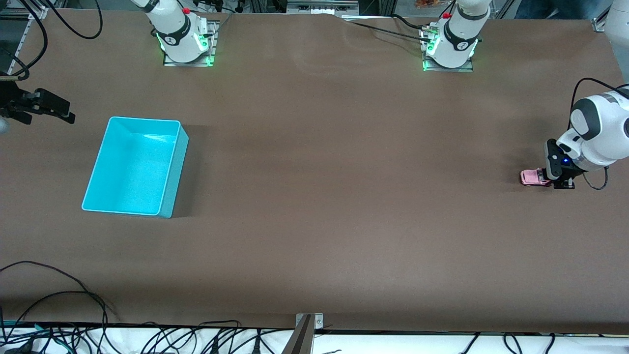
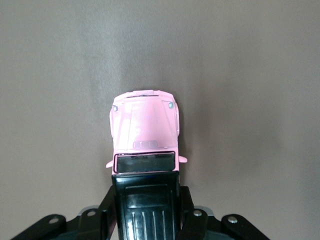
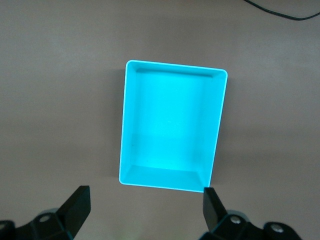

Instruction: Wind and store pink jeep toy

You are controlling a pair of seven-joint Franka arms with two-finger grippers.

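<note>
Left claw [image 2: 145, 210] gripping one pink jeep toy [image 2: 144, 134], right claw [image 3: 145, 207] wide, one turquoise bin [image 3: 172, 131]

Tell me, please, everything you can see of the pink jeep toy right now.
The pink jeep toy is a small boxy car with a glossy pink hood, a dark windshield and a ribbed black roof; it looks like painted metal or plastic. It stands upright on its wheels on the brown table at the left arm's end, away from the turquoise bin. The left gripper is shut on it, with fingers flanking its roof end.
</note>
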